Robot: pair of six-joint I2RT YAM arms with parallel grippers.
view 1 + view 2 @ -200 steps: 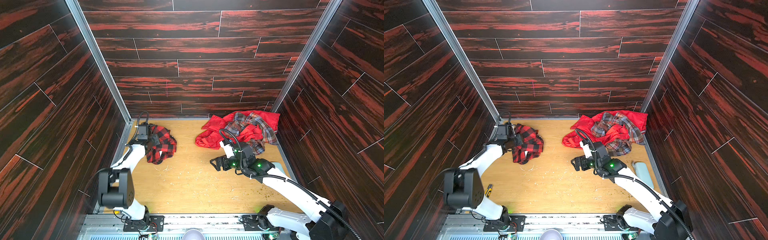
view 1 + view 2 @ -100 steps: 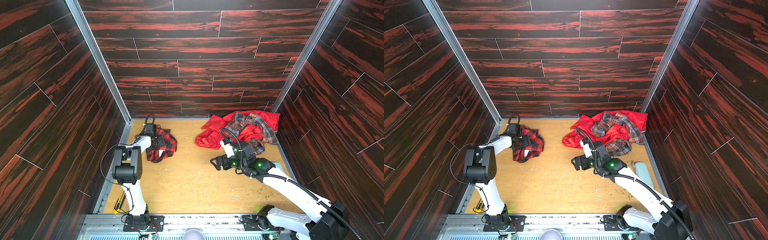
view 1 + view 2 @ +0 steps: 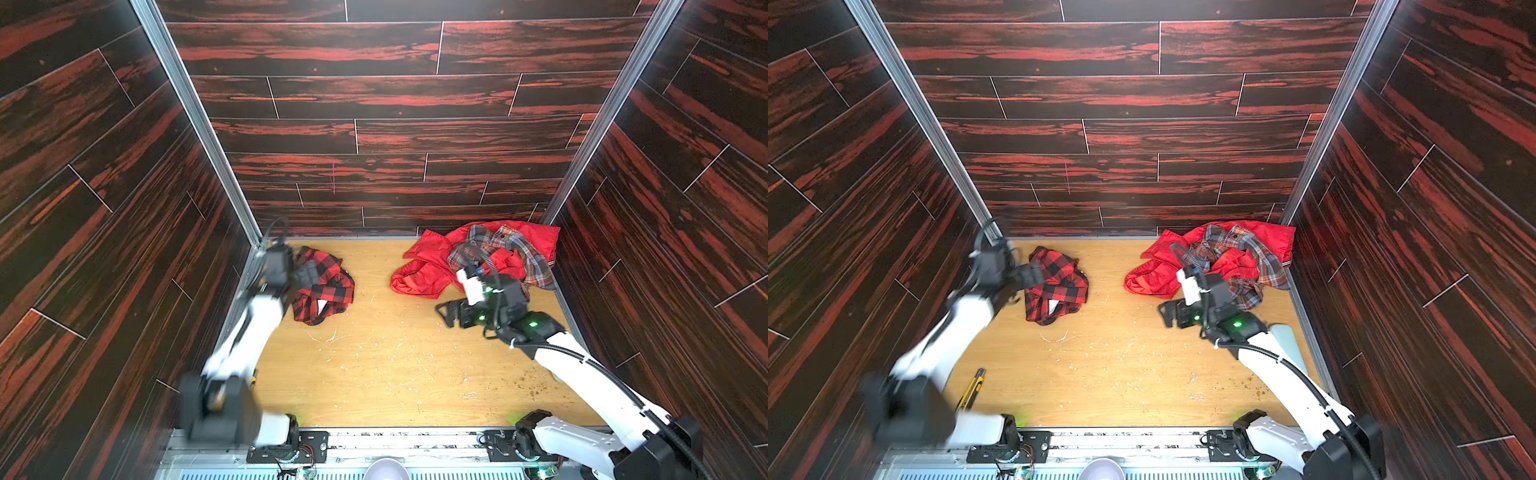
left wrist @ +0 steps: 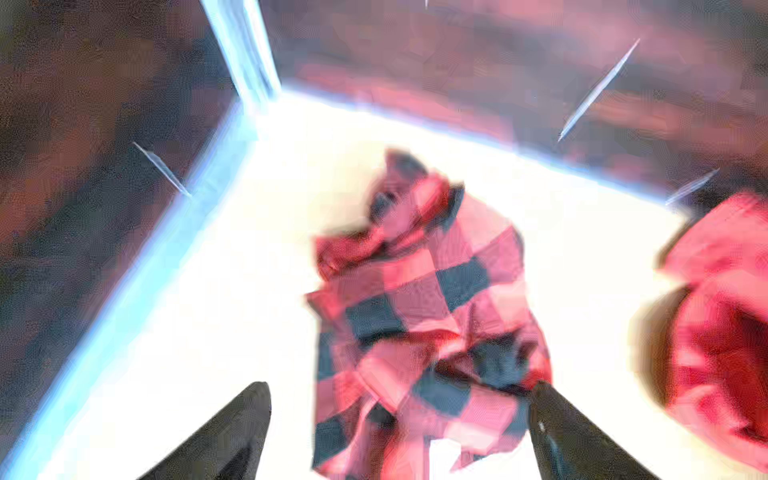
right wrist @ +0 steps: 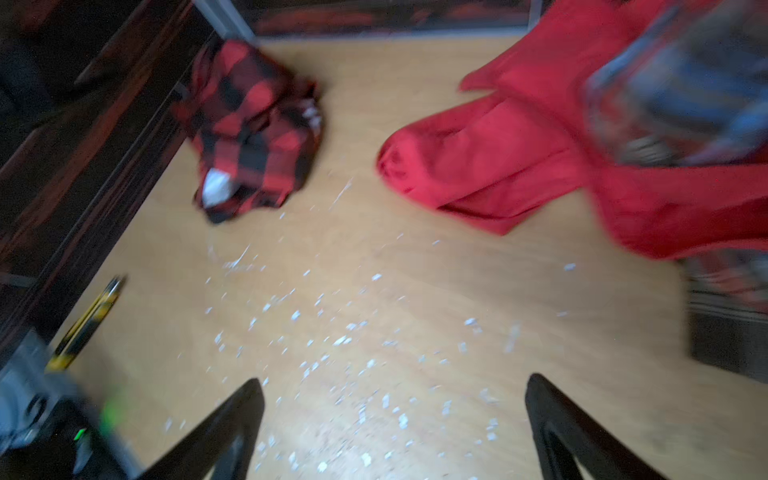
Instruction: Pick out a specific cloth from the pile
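Red-and-black buffalo-check flannel shirt lying crumpled on light wooden tabletop, well apart from heaped pile of plain red garment and grey-blue-red plaid shirt; separation suggesting selection done. Left gripper hovering over shirt, spread, pinching nothing. Right gripper hanging near pile, spread, empty.

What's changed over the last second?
The left pincer opened and let go of the checked shirt, which lies loose at the far left. Its arm is mid-swing and blurred. The right pincer, open, moved a little towards the pile, which stayed put.
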